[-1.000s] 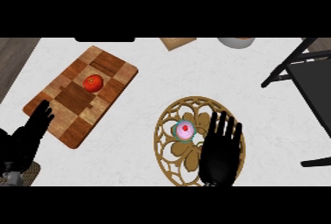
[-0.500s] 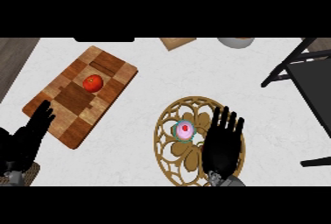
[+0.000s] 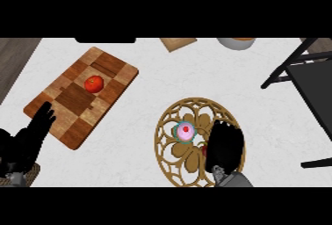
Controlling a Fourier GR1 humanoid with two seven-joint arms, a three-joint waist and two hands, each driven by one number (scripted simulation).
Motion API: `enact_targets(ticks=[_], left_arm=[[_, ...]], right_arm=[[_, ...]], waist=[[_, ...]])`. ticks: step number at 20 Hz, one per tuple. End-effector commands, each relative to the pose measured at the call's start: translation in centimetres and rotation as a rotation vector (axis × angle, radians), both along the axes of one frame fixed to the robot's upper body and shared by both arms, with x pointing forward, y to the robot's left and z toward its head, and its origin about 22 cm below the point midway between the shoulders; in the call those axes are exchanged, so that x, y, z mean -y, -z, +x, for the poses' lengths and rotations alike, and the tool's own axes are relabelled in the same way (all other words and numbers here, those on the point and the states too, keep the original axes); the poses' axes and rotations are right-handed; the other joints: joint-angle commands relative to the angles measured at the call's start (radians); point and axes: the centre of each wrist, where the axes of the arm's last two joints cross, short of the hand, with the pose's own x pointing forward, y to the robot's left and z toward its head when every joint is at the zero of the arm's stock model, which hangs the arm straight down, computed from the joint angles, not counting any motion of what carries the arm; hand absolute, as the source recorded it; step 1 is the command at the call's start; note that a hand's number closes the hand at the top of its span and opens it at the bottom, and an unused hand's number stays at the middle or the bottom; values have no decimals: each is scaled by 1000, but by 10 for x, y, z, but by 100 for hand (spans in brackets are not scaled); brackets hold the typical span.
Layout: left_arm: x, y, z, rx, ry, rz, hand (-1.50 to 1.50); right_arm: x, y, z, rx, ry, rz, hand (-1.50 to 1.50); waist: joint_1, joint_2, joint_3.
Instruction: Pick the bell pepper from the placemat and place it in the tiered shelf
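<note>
The left hand (image 3: 23, 143) shows low at the left edge, its fingers (image 3: 43, 115) straight and close together, holding nothing. Their tips lie over the near left edge of a checkered wooden board (image 3: 74, 103) that sits slantwise on the white bench (image 3: 142, 101). Beyond these fingers and to their right, a red round fruit (image 3: 95, 83) rests on the board, well apart from them.

Farther right lies the round golden placemat (image 3: 167, 121) of openwork loops. On it, just left of the right hand's fingers, stands a small pink thing ringed in teal (image 3: 186, 131). The right hand (image 3: 227, 149) lies over the placemat's right half, its fingers (image 3: 224, 129) pointing away from the robot and looking short from above; I cannot tell whether they are curled or holding anything. At the left edge of this hand a small patch of red (image 3: 203, 151) shows against the mat: it looks like the bell pepper, mostly hidden beneath the hand, still on the placemat.

Far beyond the right fingers, at the bench's back edge, are a tan block (image 3: 178, 42) and a grey bowl (image 3: 236, 43). To the right of those fingers, well apart, stands the black-framed tiered shelf (image 3: 316, 92).
</note>
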Motion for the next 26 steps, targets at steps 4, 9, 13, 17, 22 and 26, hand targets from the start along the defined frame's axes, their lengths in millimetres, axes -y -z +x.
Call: enact_targets(ticks=[4,9,13,17,22,26], left_arm=[[-1,-10,1,7,10,8,0],[-7,-3,13,-2,-15,23,0],[5,-9,10,-22,-4,-1,0],[-7,-9,7,2,-2,8,0],[-2,-17,19,23,3,11,0],[6,2,7,2,14,-6,0]], right_arm=[[10,27,-6,-15,-6,-118,150],[-5,6,-9,87,-37,-147,150],[-25,-11,-38,172,-76,-132,150],[46,-36,49,182,366,57,150],[74,-79,93,259,629,191,150],[62,-131,116,377,678,216,150]], waist=[[-1,10,5],[-7,10,4],[-9,8,4],[-4,19,6],[7,20,5],[18,14,3]])
